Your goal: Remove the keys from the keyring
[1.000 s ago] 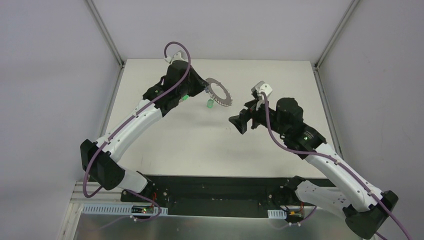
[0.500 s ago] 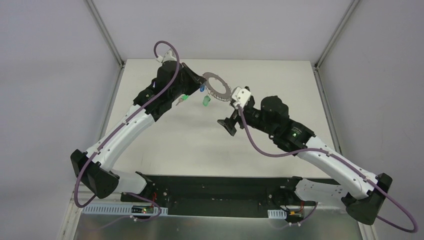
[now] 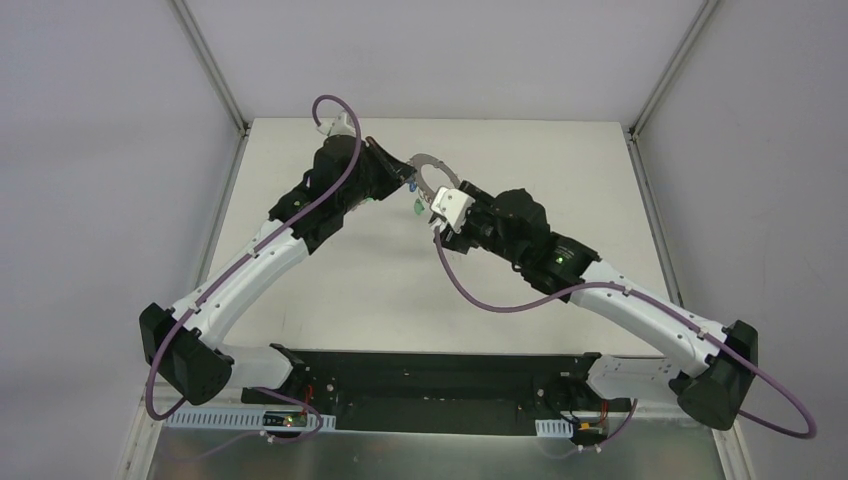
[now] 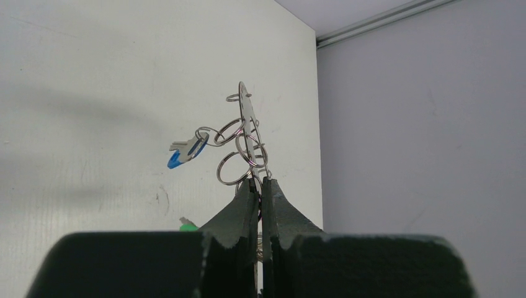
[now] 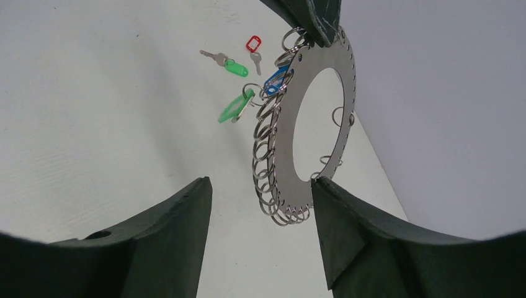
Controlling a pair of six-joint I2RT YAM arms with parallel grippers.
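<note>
Right wrist view. The keyring (image 5: 284,155) hangs upright, clamped at its 12 o'clock by the left gripper (image 5: 319,31), whose closed fingers bar approach from above. Dense wire loops (image 5: 265,167) crowd the rim from 6 to 11 o'clock. A blue-tagged key (image 5: 275,79) and a green-tagged key (image 5: 234,107) dangle at 10 to 11. The rim from 2 to 5 carries few loops. The centre is open. The right gripper (image 5: 260,183), jaws apart, frames the 6 o'clock rim; contact cannot be told. Bare table (image 5: 93,124) lies open toward 9 o'clock. A loose green key (image 5: 231,65) and a loose red key (image 5: 254,45) lie beyond, toward 11.
</note>
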